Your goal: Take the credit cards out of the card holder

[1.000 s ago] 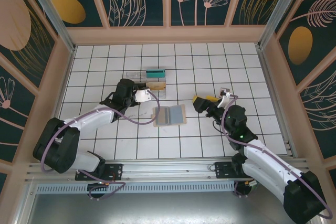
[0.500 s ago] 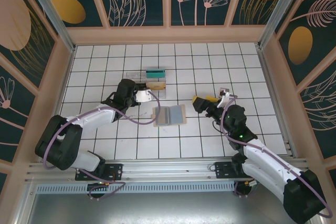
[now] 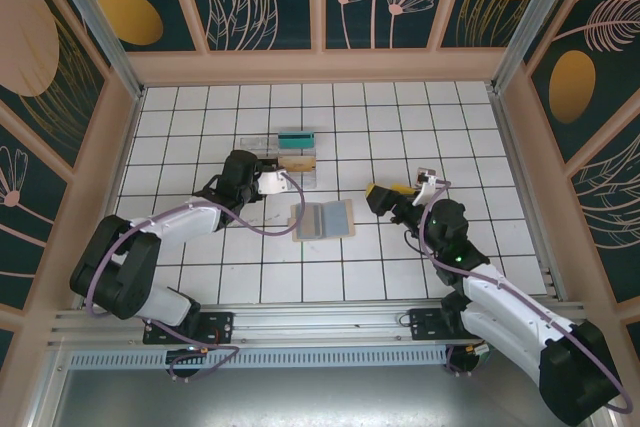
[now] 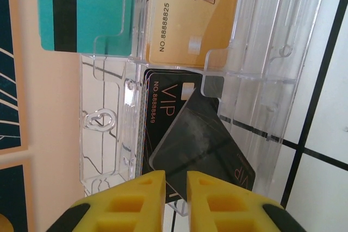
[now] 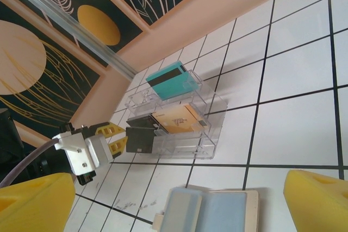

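The card holder (image 3: 323, 218) lies open on the white tiles, its grey-blue pockets (image 5: 217, 213) facing up. A teal card (image 4: 81, 9) and a gold card (image 4: 190, 14) sit in the clear compartment tray (image 4: 103, 129). A stack of black cards (image 4: 163, 107) lies in the tray's middle compartment. Another black card (image 4: 201, 145) leans tilted over it, its lower corner in the narrow gap of my left gripper (image 4: 175, 188). The yellow fingers (image 4: 141, 194) stand slightly apart and do not press on it. My right gripper (image 3: 380, 197) hovers wide open to the right of the holder, with nothing between its fingers.
The tray (image 3: 252, 140) stands just behind the holder, near the left gripper (image 3: 270, 177). White tiled floor stretches to the right and front. Peach walls enclose the table on the far side and on both sides.
The left gripper's fingers have parted a little at the tray. Both arms stay nearly where they were.
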Available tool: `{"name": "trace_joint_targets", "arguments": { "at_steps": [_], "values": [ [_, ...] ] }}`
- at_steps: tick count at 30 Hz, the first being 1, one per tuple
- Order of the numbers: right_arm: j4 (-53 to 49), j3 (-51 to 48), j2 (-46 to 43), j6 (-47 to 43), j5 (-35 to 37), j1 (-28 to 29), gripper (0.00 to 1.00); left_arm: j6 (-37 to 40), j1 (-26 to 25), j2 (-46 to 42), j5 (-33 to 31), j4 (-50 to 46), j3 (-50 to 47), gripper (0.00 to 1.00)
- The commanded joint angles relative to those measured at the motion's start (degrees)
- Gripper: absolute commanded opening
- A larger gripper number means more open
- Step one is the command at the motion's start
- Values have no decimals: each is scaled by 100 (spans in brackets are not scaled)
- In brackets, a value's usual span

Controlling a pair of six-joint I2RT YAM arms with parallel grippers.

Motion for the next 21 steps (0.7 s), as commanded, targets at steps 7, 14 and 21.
{"name": "trace_joint_targets", "arguments": {
  "at_steps": [7,14,21],
  "values": [
    [5,84,15,0,-120,23,99,-15,90,31,12,98,-11,21],
    [5,86,38,-12,-129,23,99,-271,106,-61,108,42,-99,25],
    [-12,106,38,-8,-147,23,99,-956,160,-81,293,-279,103,21]
  ]
}}
